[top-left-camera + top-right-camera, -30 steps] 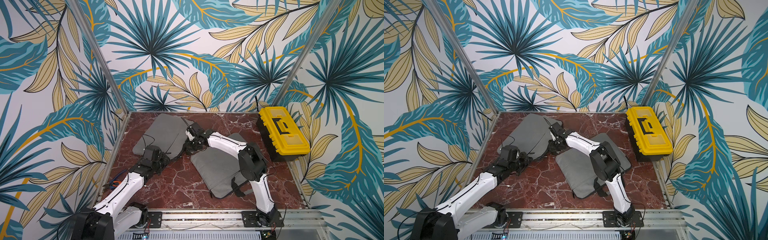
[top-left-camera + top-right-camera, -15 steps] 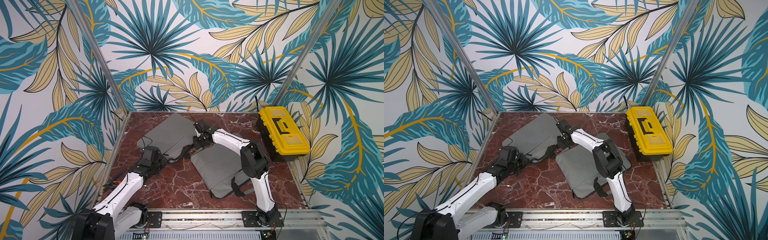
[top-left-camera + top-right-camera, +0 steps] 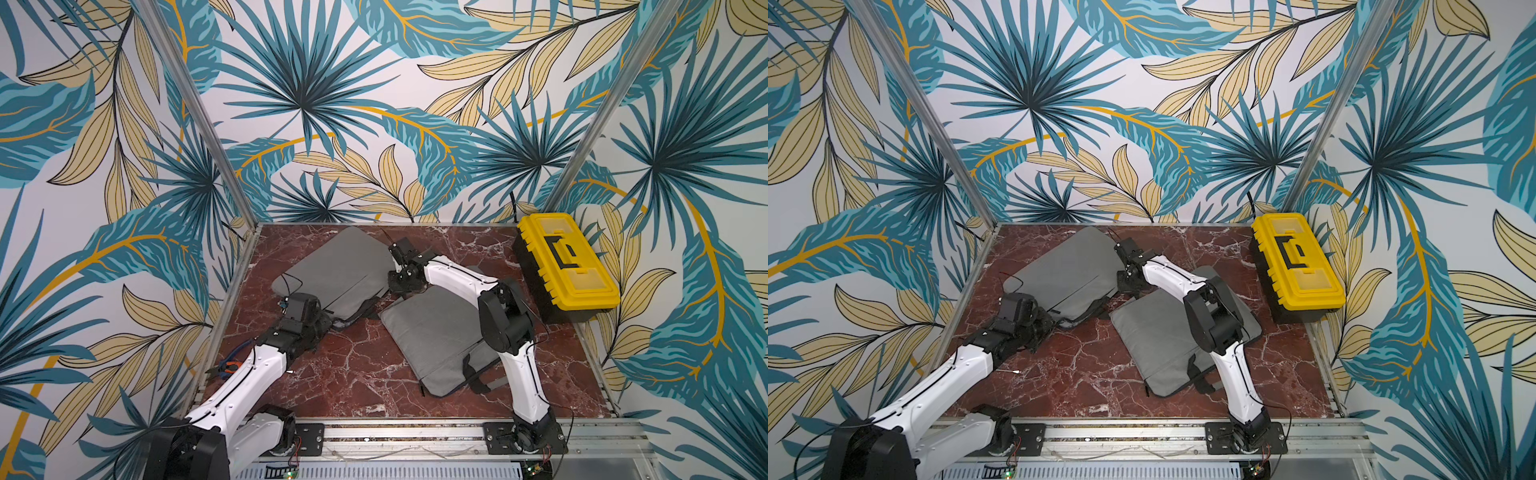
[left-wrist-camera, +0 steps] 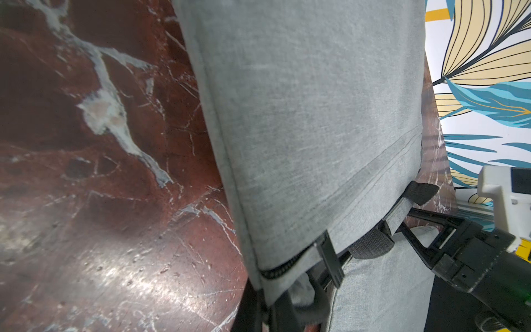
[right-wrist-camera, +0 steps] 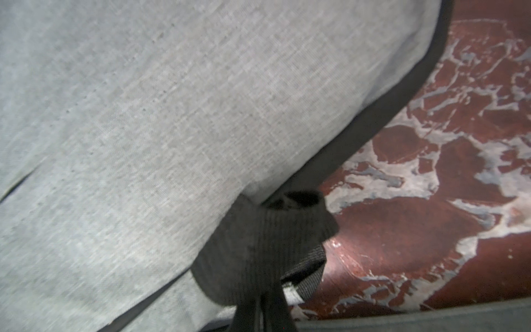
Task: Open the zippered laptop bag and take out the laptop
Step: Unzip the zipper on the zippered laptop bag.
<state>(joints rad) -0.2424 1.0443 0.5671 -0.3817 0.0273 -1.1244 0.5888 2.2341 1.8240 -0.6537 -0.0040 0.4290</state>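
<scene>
Gray laptop bag [image 3: 336,270] [image 3: 1067,270] sits in the worktop's 11 o'clock quarter in both top views, its far corner close to the back wall. We cannot see any laptop. In the left wrist view the zipper [image 4: 275,271] runs along the bag's [image 4: 316,115] near corner edge, but we cannot tell how far it is undone.

Left tool [image 3: 326,322] [image 3: 1050,322] is at the bag's 7 o'clock corner. In the wrist view we see its [image 4: 319,278] jaws drawn together on the zippered edge of the gray laptop bag.

Right tool [image 3: 395,284] [image 3: 1125,282] is at the bag's 3 o'clock edge. In its own wrist view the jaws [image 5: 258,313] are clamped on the black handle strap [image 5: 258,238], which bunches up against the gray fabric [image 5: 143,115]. That edge looks raised a little above the worktop [image 5: 431,230].

Second gray bag [image 3: 432,332] [image 3: 1158,332] lies flat near the worktop's centre, toward 5 o'clock, just beside the first and passing under the right arm.

Yellow toolbox [image 3: 569,262] [image 3: 1300,262] stands at the 2 o'clock edge, lid closed, well apart from both tools.

The worktop [image 3: 353,374] [image 3: 1092,365] is red-brown marble.
</scene>
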